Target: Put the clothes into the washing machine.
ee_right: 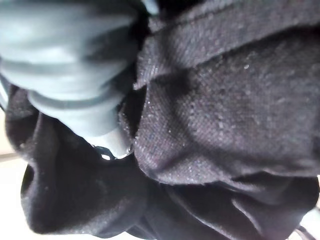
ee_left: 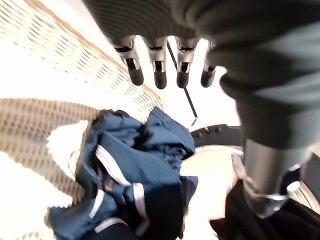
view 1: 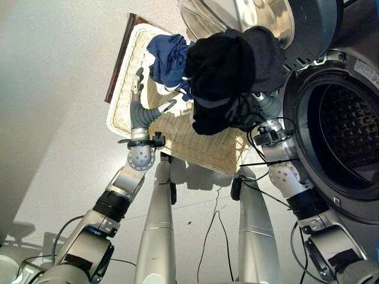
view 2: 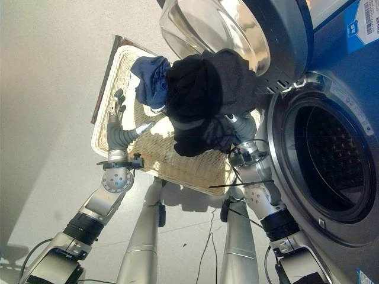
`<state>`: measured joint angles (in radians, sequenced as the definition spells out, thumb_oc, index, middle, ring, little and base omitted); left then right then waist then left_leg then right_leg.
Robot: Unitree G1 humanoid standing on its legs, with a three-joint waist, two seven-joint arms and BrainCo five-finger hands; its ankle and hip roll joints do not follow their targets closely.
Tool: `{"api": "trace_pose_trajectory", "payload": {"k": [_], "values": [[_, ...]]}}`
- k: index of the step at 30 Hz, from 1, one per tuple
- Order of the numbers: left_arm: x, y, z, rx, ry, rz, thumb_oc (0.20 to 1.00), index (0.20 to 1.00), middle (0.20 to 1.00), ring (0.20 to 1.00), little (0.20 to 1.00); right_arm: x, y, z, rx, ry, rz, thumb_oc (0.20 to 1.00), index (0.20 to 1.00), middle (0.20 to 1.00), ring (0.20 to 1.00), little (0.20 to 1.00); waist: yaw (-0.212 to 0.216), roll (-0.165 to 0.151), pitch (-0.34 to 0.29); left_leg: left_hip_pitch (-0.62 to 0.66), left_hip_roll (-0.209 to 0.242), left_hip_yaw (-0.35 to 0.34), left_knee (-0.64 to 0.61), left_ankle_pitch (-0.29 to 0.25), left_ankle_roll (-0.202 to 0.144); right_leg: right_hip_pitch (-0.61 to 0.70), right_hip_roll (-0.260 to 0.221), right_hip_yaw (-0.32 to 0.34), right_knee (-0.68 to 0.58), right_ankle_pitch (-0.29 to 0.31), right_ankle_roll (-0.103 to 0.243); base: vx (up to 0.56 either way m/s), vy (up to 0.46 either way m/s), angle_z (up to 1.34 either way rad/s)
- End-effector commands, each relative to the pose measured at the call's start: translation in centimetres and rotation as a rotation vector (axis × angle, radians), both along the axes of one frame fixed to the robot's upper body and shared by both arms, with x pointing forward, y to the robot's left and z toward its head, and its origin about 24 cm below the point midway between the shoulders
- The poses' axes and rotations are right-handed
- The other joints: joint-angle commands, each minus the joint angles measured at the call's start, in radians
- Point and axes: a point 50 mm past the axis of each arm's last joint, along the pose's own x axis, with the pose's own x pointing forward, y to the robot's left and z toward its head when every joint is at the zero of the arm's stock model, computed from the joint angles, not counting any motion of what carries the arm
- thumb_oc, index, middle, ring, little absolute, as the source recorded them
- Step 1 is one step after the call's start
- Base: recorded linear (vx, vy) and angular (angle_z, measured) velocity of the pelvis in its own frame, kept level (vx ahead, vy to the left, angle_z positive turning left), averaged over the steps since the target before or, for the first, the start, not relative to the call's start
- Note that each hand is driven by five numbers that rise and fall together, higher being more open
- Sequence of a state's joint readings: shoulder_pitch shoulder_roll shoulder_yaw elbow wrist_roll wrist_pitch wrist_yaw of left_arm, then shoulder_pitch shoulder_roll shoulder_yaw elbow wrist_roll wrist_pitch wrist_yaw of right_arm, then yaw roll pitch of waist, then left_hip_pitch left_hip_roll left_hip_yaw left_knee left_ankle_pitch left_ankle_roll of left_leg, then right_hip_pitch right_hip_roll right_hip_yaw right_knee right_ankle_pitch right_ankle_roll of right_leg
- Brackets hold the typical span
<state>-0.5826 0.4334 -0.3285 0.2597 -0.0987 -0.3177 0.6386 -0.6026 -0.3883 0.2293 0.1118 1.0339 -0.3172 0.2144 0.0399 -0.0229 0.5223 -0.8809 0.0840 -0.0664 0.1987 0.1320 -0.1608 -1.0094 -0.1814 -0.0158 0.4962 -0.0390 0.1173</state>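
Observation:
A black garment (view 1: 228, 71) hangs bunched above the wicker basket (view 1: 195, 142), in front of the washing machine's door. My right hand (view 1: 267, 106) is buried in it from below; in the right wrist view its cover (ee_right: 75, 65) and one finger (ee_right: 114, 145) dig into the dark cloth (ee_right: 225, 125). A blue garment with pale stripes (view 1: 169, 56) lies at the basket's far end. My left hand (view 1: 141, 112) hovers over the basket just short of the blue garment (ee_left: 135, 175), its fingers (ee_left: 159, 75) straight and holding nothing.
The washing machine stands on the right with its dark drum opening (view 1: 349, 136) facing me. Its round door (view 1: 260, 18) is swung wide beyond the basket. A brown board (view 1: 118, 59) edges the basket's far left side. Pale floor lies to the left.

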Motion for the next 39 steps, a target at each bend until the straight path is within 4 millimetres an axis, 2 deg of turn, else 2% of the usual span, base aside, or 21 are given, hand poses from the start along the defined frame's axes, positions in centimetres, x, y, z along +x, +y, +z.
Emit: {"api": "trace_pose_trajectory", "payload": {"k": [1,7,13,22,29,34,39], "values": [[-0.4,0.5,2.2,-0.018,-0.123,0.024,1.0,1.0,1.0,1.0,1.0,-3.4,-0.1,4.7,0.136,-0.309,0.088,0.2,0.2,0.2,0.2,0.2,-0.029,-0.013,-0.002,-0.014,-0.096,0.008,0.018,0.008,0.074,0.084,0.062,-0.12,-0.257,0.222,0.034,0.0,0.0,0.0],[-0.2,1.1,1.6,-0.024,-0.099,0.049,1.0,1.0,1.0,1.0,1.0,-3.8,-0.9,4.8,0.189,-0.355,0.11,0.2,0.2,0.2,0.2,0.2,-0.031,-0.016,-0.002,-0.013,-0.092,0.01,0.017,0.006,0.07,0.085,0.06,-0.121,-0.258,0.223,0.038,0.0,0.0,0.0],[0.3,1.7,1.0,-0.022,-0.059,0.086,1.0,1.0,1.0,1.0,1.0,-3.8,-1.4,4.7,0.337,-0.382,0.232,0.2,0.2,0.2,0.2,0.2,-0.036,-0.022,-0.002,-0.011,-0.089,0.01,0.018,0.005,0.067,0.088,0.061,-0.121,-0.259,0.225,0.042,0.0,-0.002,0.01],[1.3,2.7,-0.3,-0.019,0.0,0.161,1.0,1.0,1.0,1.0,1.0,-2.2,-3.4,3.5,0.516,-0.327,0.235,0.2,0.2,0.2,0.2,0.2,-0.041,-0.022,-0.002,-0.003,-0.082,0.016,0.014,0.004,0.06,0.098,0.057,-0.122,-0.268,0.229,0.045,0.0,0.0,0.0],[1.9,3.8,-0.8,0.007,0.026,0.219,1.0,1.0,1.0,1.0,1.0,-0.1,-6.8,1.0,0.565,-0.212,0.12,0.2,0.2,0.2,0.2,0.2,-0.049,-0.025,-0.002,-0.002,-0.077,0.021,0.017,0.001,0.054,0.1,0.059,-0.117,-0.269,0.233,0.049,0.0,0.0,0.0],[2.4,4.5,-1.4,0.02,0.053,0.252,1.0,1.0,1.0,1.0,1.0,1.4,-9.7,-2.3,0.587,-0.061,0.037,0.2,0.2,0.2,0.2,0.2,-0.055,-0.031,-0.002,0.002,-0.072,0.025,0.017,-0.002,0.051,0.102,0.062,-0.116,-0.269,0.236,0.05,0.0,0.0,-0.01],[2.6,5.0,-1.8,0.027,0.071,0.269,1.0,1.0,1.0,1.0,1.0,1.8,-11.2,-4.1,0.616,0.013,-0.015,0.2,0.2,0.2,0.2,0.2,-0.057,-0.031,-0.002,0.001,-0.068,0.026,0.015,-0.003,0.049,0.102,0.063,-0.115,-0.27,0.236,0.049,0.0,0.0,-0.01]]}}
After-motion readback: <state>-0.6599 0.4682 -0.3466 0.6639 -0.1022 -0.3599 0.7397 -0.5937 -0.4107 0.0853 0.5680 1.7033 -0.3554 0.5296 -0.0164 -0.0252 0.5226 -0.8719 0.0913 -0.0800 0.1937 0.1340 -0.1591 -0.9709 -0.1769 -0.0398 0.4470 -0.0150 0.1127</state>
